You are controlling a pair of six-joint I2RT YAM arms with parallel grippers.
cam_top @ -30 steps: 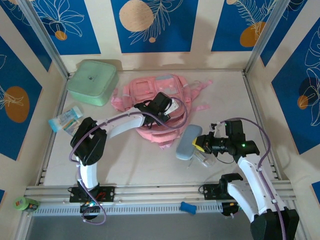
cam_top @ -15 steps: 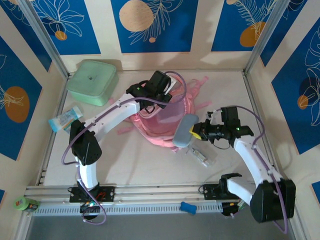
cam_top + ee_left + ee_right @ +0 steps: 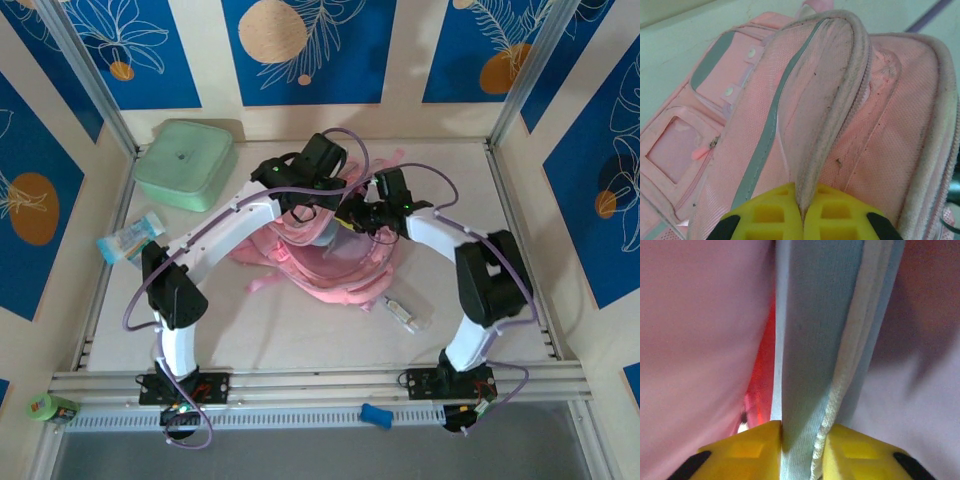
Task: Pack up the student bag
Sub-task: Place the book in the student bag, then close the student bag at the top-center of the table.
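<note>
Two grippers meet at the student bag (image 3: 318, 268), which sits near the middle of the table, close to the mint-green box (image 3: 185, 163) but not touching it. The left gripper (image 3: 802, 202) is pinched tight on the bag's zipper edge (image 3: 837, 105) and holds that edge up, so the bag's mouth stands open. The right gripper (image 3: 802, 432) has the grey-blue case (image 3: 815, 335) between its two yellow fingers, which sit narrow and close on both sides of it. What matters most is how the case points. Its long side runs across the right gripper's fingers, not straight out from them. In the right wrist view there is pink cloth on both sides of the case, so I think the case is inside the mouth, with the bag around it and not beside it. From above, the right gripper comes in from the right and the left gripper from the left, with the bag's mouth between them. The right arm is nearer the inside. I think the next step is to let the case go so it drops into the bag.
</note>
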